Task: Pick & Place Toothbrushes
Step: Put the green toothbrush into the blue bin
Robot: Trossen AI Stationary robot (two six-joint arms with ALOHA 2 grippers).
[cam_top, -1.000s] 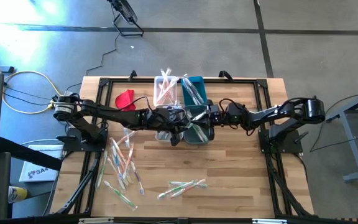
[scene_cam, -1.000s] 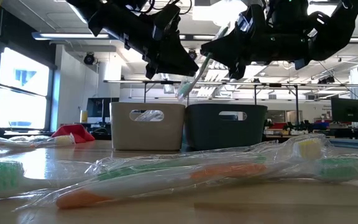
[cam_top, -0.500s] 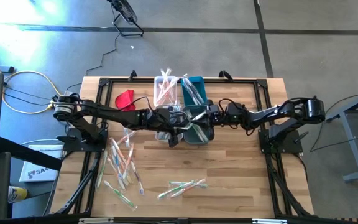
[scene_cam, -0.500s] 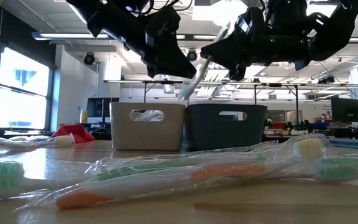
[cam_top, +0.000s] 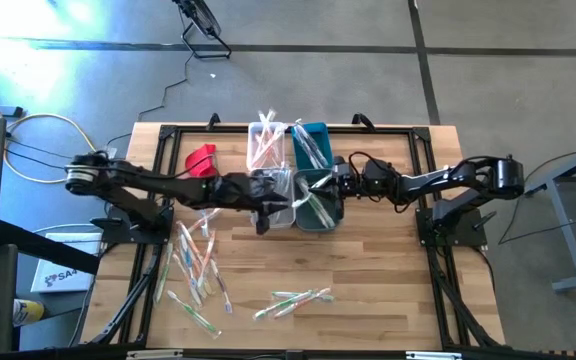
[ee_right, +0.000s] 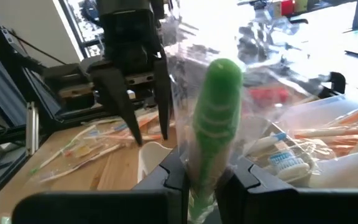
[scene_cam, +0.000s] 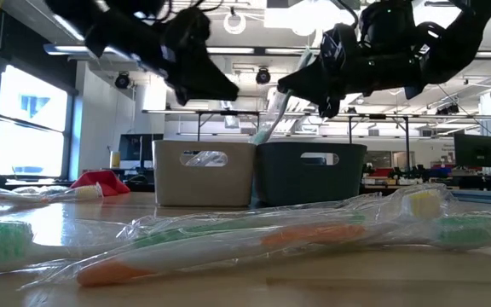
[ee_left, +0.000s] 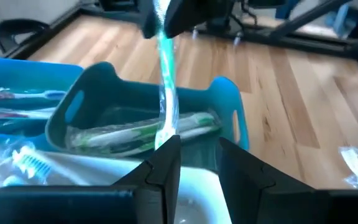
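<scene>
My right gripper (cam_top: 328, 188) is shut on a green-handled toothbrush (scene_cam: 273, 107) in a clear wrapper, above the near teal bin (cam_top: 315, 203). The brush slants down from it toward the bins. That bin holds wrapped green toothbrushes (ee_left: 135, 134). My left gripper (cam_top: 267, 213) hovers open and empty over the near white bin (cam_top: 280, 190), its fingers (ee_left: 166, 163) just short of the hanging brush. Several wrapped toothbrushes (cam_top: 196, 265) lie loose on the table's near left, and more lie (cam_top: 293, 300) near the front edge. My right gripper pinches the toothbrush's green handle (ee_right: 215, 134) between its two fingers, through the clear wrapper, with the handle's end standing out past the fingertips. The fingers come about level from the table's right. The brush hangs slanting below them, its lower end (scene_cam: 260, 136) at the bins' rim height.
Two far bins, white (cam_top: 266, 145) and teal (cam_top: 311, 143), hold toothbrushes. A red cloth (cam_top: 200, 157) lies at the far left. In the low view, wrapped toothbrushes (scene_cam: 254, 239) fill the foreground. Bare wood shows on the table's right half.
My left gripper has drawn back toward the table's left edge, away from the hanging toothbrush, with its fingers still apart. The toothbrush stays in my right gripper above the near bins.
</scene>
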